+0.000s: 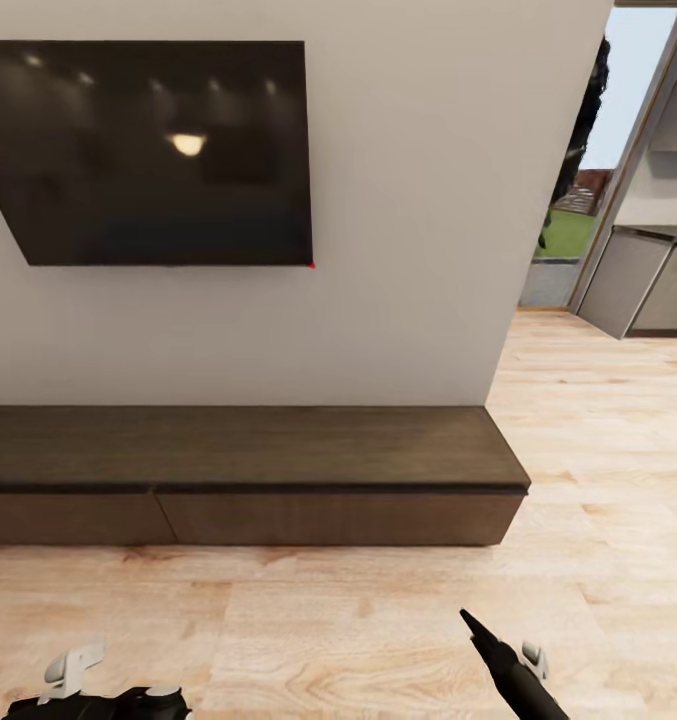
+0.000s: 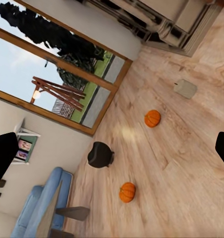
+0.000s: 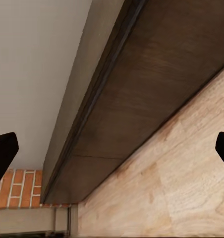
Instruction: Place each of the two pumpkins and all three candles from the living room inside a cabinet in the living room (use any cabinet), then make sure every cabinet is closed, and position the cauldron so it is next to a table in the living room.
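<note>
Right now the robot faces the cabinet [image 1: 248, 470], a long low dark-brown unit against the white wall beneath the black TV [image 1: 153, 150]. Its drawer fronts are flat, handleless and all flush shut. The right gripper [image 1: 475, 628] hovers low over the plank floor [image 1: 378, 640] just short of those fronts; in the right wrist view its two dark fingertips [image 3: 3, 151] sit at opposite edges of the picture, so the jaws are spread wide and hold nothing. The left gripper's jaws are likewise spread and empty in the left wrist view.

That left wrist view looks back into the room: two pumpkins [image 2: 152, 118] [image 2: 127, 192] lie well apart on the floor with the black cauldron [image 2: 99, 154] roughly between them, one pale candle [image 2: 185, 89] lies farther off near grey units, and a blue sofa [image 2: 40, 206] is nearby.

With no handles, a drawer probably has to be pulled by hooking a fingertip at the seam under the top or along the front's edge; the wood looks stiff and smooth, so a slip is likely. The pumpkins look light, rigid and ribbed, best pinched across the widest part rather than by the stem, and apt to roll. The candle seems small and hard, and should be gripped across its sides. The cauldron looks heavier, and its rim is the likely hold.
</note>
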